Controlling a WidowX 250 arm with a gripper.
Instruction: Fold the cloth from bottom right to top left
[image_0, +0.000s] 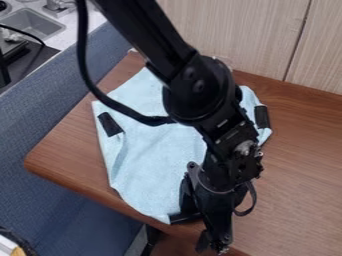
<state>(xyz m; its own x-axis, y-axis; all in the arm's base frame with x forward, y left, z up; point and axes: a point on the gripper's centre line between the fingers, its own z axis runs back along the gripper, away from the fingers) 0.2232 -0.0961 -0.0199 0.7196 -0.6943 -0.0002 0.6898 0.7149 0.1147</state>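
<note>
1 sink (32, 23) is seen at the far left, with a blue padded panel (50, 130) placed beside the wooden bench (57, 152), perhaps as a screen. The pale blue cloth (157, 162) is laid on the bench, creased at its left side, its lower tip brought to the front edge. 1 black patch (109, 124) is carried near the cloth's left side, possibly as a marker. The cloth is partly covered by the arm (200, 90). The gripper (202, 230) is held low at the cloth's bottom tip, presumably so that this corner can be lifted towards the top left; whether it is open or closed cannot be told. Farthest right, a 2nd dark patch (262, 116) is seen. No labels can be read.
</note>
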